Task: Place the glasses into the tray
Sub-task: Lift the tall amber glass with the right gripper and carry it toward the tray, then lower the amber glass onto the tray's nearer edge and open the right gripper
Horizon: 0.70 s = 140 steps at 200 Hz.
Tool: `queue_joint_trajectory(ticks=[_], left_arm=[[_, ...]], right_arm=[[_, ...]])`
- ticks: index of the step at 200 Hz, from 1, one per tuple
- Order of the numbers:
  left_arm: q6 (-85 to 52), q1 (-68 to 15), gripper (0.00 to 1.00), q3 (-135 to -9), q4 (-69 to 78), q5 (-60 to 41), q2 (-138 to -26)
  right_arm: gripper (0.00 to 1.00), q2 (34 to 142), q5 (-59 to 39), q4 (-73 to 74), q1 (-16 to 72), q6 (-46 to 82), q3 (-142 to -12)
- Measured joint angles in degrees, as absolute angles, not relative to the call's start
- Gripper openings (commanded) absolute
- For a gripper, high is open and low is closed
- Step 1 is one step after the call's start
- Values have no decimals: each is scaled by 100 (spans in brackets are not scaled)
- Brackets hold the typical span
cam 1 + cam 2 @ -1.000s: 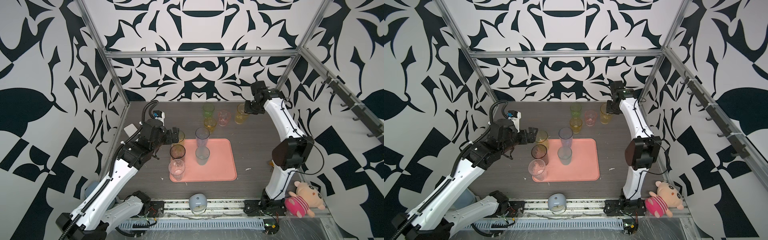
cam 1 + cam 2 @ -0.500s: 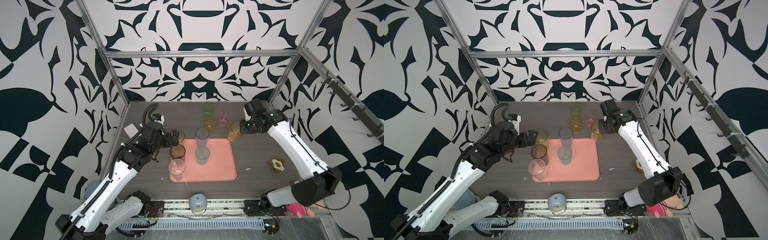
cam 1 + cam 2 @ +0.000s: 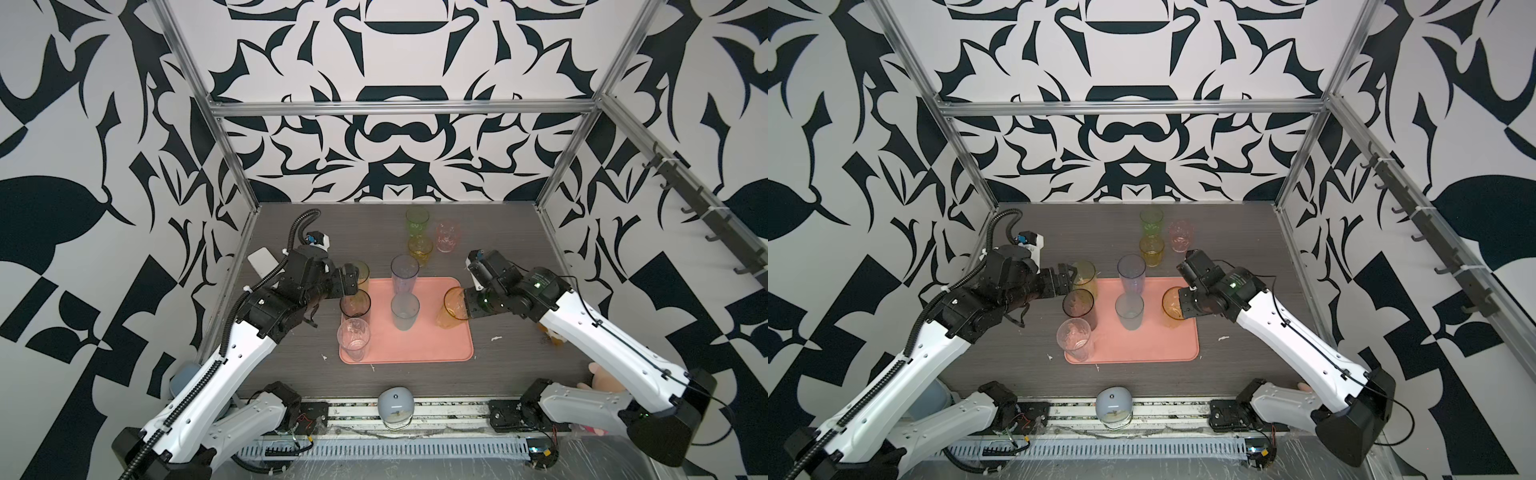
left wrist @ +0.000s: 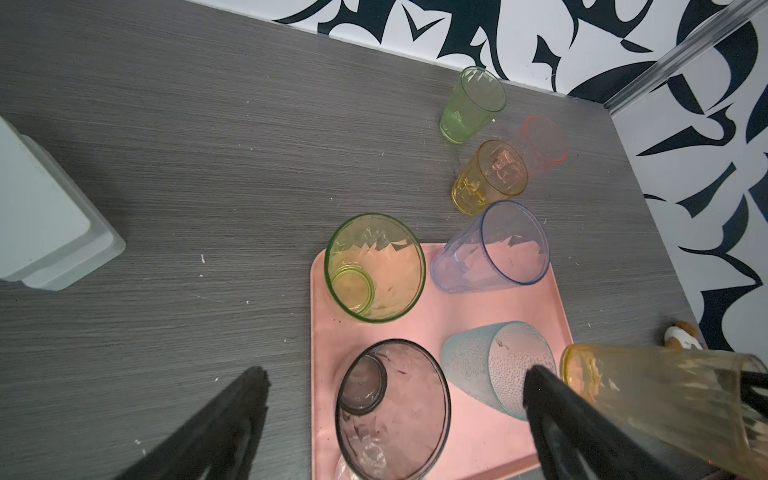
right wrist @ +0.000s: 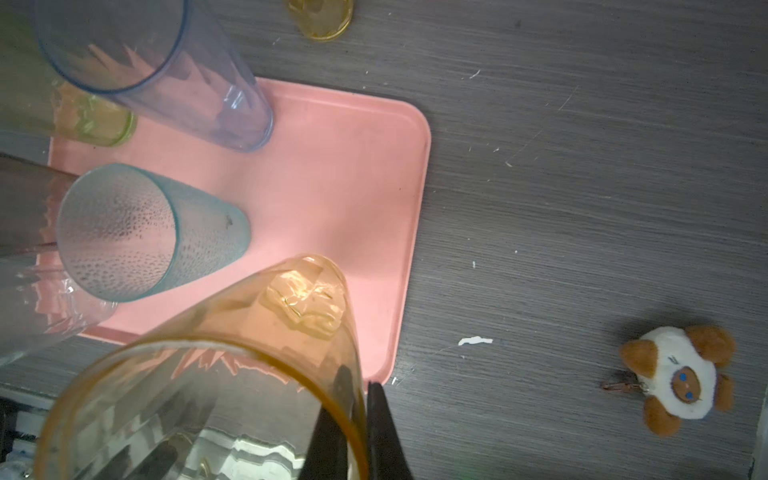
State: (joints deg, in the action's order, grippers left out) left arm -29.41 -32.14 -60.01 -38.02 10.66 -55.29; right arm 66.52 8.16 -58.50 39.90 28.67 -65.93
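At three o'clock on the salmon-pink tray (image 3: 436, 349), the right end effector (image 5: 359, 399) pinches an amber tumbler (image 3: 451, 309) by its rim, one finger inside, likely to stand it there. The left end effector (image 3: 351, 282) hovers spread wide at nine o'clock. Three short tumblers (image 3: 419, 247) stand on the counter (image 3: 365, 232) at twelve.

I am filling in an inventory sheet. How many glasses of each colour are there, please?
Green glass: 1
Pink glass: 1
Yellow glass: 1
Yellow-green glass: 1
Blue glass: 1
Teal glass: 1
Smoky grey glass: 1
Clear glass: 1
Amber glass: 1
Total: 9
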Motion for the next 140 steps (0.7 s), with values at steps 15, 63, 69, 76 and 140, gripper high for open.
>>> queue_joint_trajectory(ticks=[15, 63, 69, 76, 140], left_arm=[[-2976, -3214, 100, -5992, -3800, 1035, -5529], [-3070, -3214, 99, -5870, -3903, 1039, -5533], [-3074, -3214, 100, -5870, -3913, 1059, -5548], [-3081, -3214, 100, -5870, -3927, 1083, -5568], [-3131, -3214, 99, -5867, -4058, 1402, -5697]], right_arm=[[0, 6657, 856, -5802, 4215, 2985, -6539], [0, 6659, 923, -5677, 4901, 3310, -6394], [0, 6659, 923, -5660, 4974, 3339, -6368], [0, 6659, 923, -5638, 5048, 3380, -6331], [0, 6722, 1081, -5419, 5577, 3721, -6027]])
